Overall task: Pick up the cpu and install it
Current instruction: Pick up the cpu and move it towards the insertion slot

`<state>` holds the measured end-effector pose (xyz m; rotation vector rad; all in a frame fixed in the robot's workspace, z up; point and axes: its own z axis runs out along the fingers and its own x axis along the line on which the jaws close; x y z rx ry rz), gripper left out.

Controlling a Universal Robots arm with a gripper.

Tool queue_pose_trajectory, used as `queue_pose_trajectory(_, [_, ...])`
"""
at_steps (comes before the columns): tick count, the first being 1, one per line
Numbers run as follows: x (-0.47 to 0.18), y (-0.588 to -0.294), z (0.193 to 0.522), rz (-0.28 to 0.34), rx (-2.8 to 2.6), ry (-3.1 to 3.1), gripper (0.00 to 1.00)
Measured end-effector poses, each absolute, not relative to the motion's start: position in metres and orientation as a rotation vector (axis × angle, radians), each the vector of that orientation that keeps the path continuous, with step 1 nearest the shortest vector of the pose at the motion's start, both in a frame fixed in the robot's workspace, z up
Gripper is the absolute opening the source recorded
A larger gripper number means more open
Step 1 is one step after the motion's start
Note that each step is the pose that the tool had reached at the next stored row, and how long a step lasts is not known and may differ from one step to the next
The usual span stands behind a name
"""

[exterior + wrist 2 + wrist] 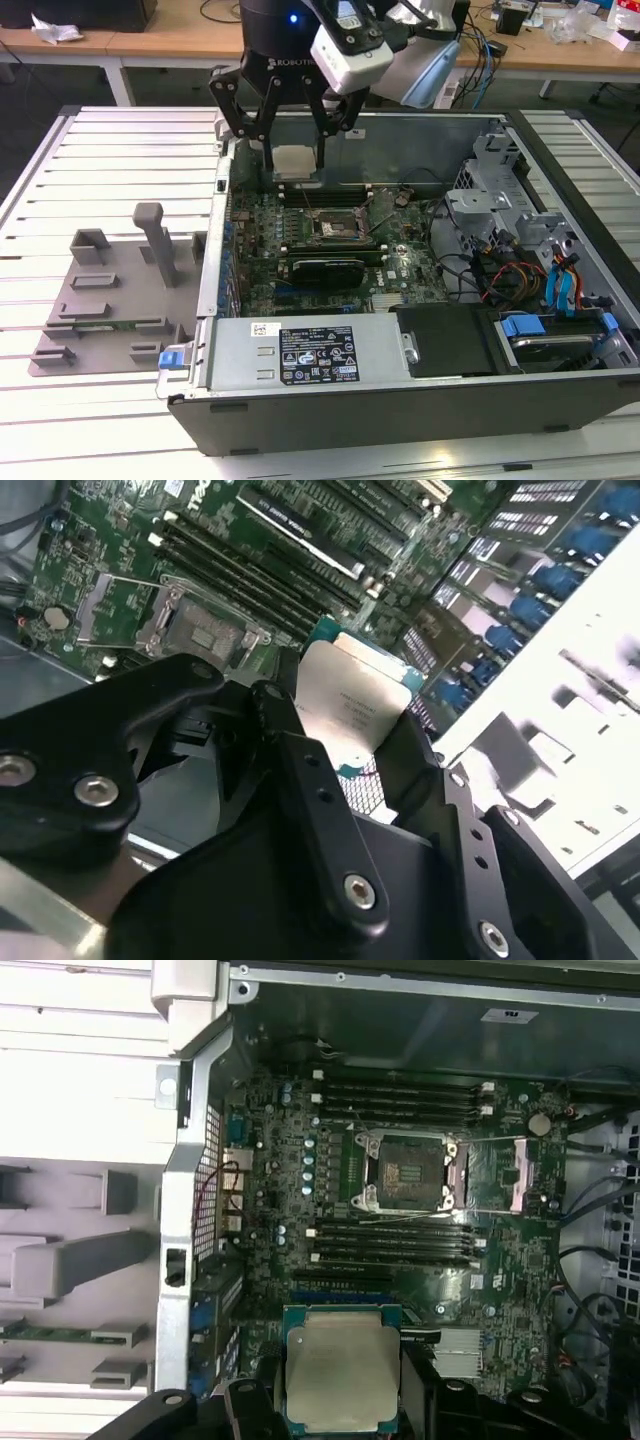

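1. Exterior view: gripper (294,156) hung over the far side of the open computer case (400,415), twd the exterior view's left. It was clenched on the cpu (292,165).
2. Chip rode roughly level, silvery lid up, above the motherboard (400,265) and clear of it.
3. First wrist view: cpu (340,1370) sat between the black fingers, w/ green substrate edge peeking round the metal lid. CPU socket (405,1170) lay well apart from it. Socket looked bare, w/ its hold-down frame (510,1175) flipped open just beside it.
4. Second wrist view: fingers (295,735) pinched opposite edges of the chip. The top face was left uncovered and nothing was pressing on it.
5. Handling, my read: light, thin, stiff, so no flex to worry abt. Metal lid prob slick, so an edge pinch beats any hold on the faces. Underside contacts and socket pins are the fragile bits, so gentle squeeze and keep it level. The edges are the place to hold, as it was held here.
6. Status: pick-up looked done. Install not yet done, since the socket was empty and the chip was in the air.
7. Grey fixture plate (110,300) stood on the slatted table (100,150), outside the case at the exterior view's left.
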<state>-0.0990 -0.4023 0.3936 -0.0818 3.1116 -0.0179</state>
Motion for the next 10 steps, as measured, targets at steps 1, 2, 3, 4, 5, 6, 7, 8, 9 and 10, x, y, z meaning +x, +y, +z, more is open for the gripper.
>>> queue_pose_trajectory(1, [-0.097,-0.401,0.391,-0.015,-0.08,3.112,0.55])
queue_pose_trajectory(2, [-0.095,-0.399,0.388,-0.013,-0.079,3.113,0.55])
queue_pose_trajectory(3, [-0.093,-0.396,0.386,-0.012,-0.079,3.113,0.55])
queue_pose_trajectory(4, [-0.09,-0.393,0.383,-0.011,-0.079,3.114,0.55])
queue_pose_trajectory(5, [-0.087,-0.39,0.381,-0.01,-0.079,3.115,0.55])
queue_pose_trajectory(6, [-0.083,-0.386,0.379,-0.01,-0.079,3.116,0.55])
queue_pose_trajectory(7, [-0.08,-0.384,0.377,-0.01,-0.079,3.116,0.55])
queue_pose_trajectory(8, [-0.077,-0.382,0.376,-0.01,-0.079,3.117,0.55])
queue_pose_trajectory(9, [-0.075,-0.381,0.375,-0.01,-0.079,3.118,0.55])
queue_pose_trajectory(10, [-0.074,-0.38,0.374,-0.01,-0.079,3.118,0.55])
